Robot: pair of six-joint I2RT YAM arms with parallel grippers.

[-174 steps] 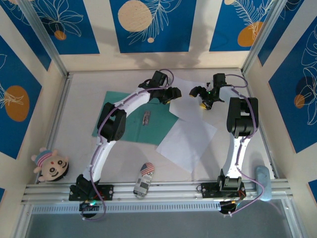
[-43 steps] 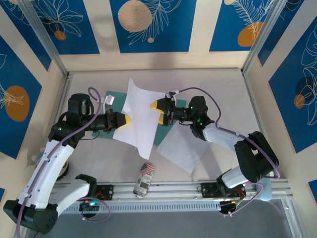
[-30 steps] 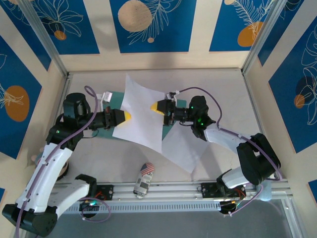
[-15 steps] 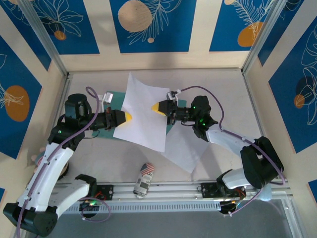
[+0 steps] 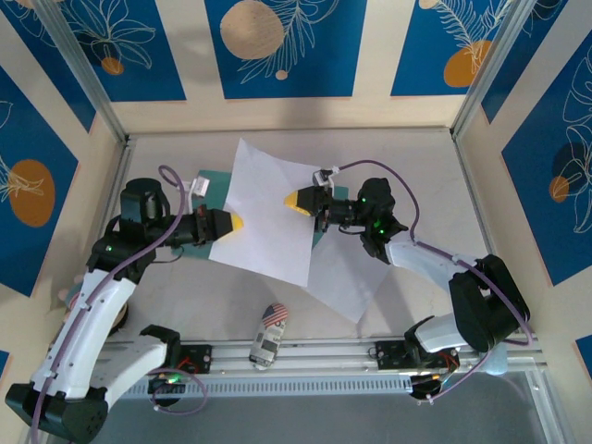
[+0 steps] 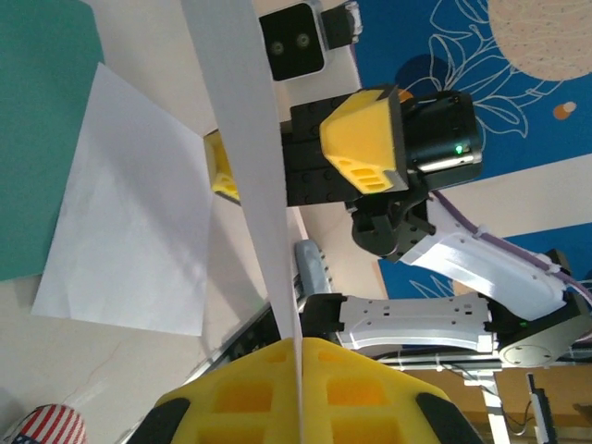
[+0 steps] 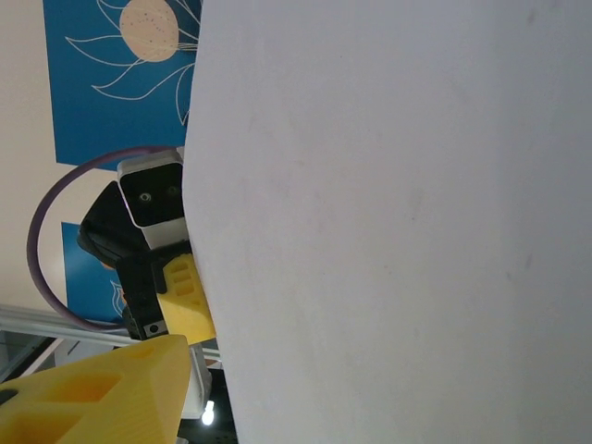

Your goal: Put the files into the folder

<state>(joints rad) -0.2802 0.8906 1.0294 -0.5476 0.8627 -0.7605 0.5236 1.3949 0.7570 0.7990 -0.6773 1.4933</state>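
Your left jaws pinch the raised sheet [image 5: 268,217] at its 9 o'clock edge; right jaws stand spread astride its 3 o'clock edge.

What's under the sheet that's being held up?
The folder, mostly covered: only teal strips peek out. Whether anything lies on it is hidden.

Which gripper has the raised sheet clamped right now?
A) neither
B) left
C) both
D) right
B: in the left wrist view the sheet has its edge pinched between the shut pads of the left gripper, while the right gripper has its fingers standing apart on either side of it.
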